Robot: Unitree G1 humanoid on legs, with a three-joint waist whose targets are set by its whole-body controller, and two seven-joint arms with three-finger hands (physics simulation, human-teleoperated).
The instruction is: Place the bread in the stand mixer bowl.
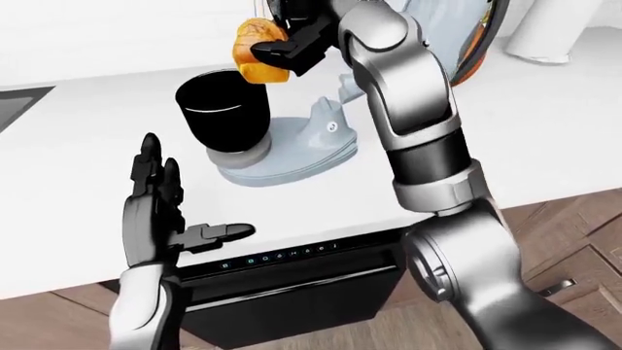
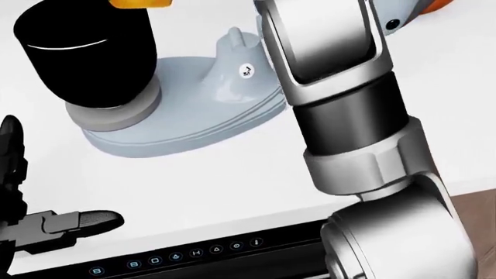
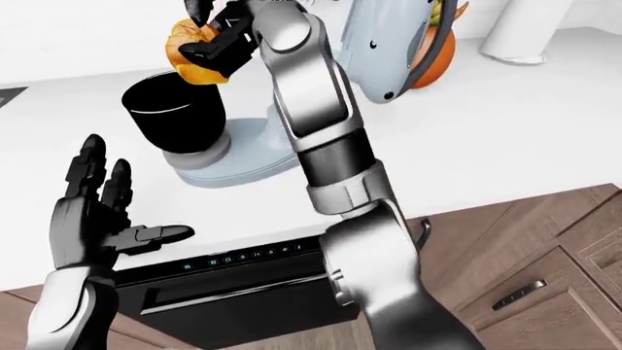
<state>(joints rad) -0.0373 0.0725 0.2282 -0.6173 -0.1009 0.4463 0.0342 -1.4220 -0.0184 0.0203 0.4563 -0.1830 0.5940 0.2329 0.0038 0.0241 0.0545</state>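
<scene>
While the bread (image 1: 254, 52) hangs clamped in the right robot hand (image 1: 284, 45) just above the rim of the glossy black bowl (image 1: 224, 109), the left-eye view suggests the carry is mostly done and only the lowering and release remain; the left robot hand (image 1: 160, 211) stands spread wide and empty over the white tabletop (image 1: 78, 146). Seen from the head view, the bowl is a smooth tapered cylinder seated on the pale grey, rounded mixer base (image 2: 193, 116), with only an orange sliver of the loaf at the top edge. From the right-eye view, the crust looks golden and lumpy against dark, angular fingers (image 3: 209, 47).
</scene>
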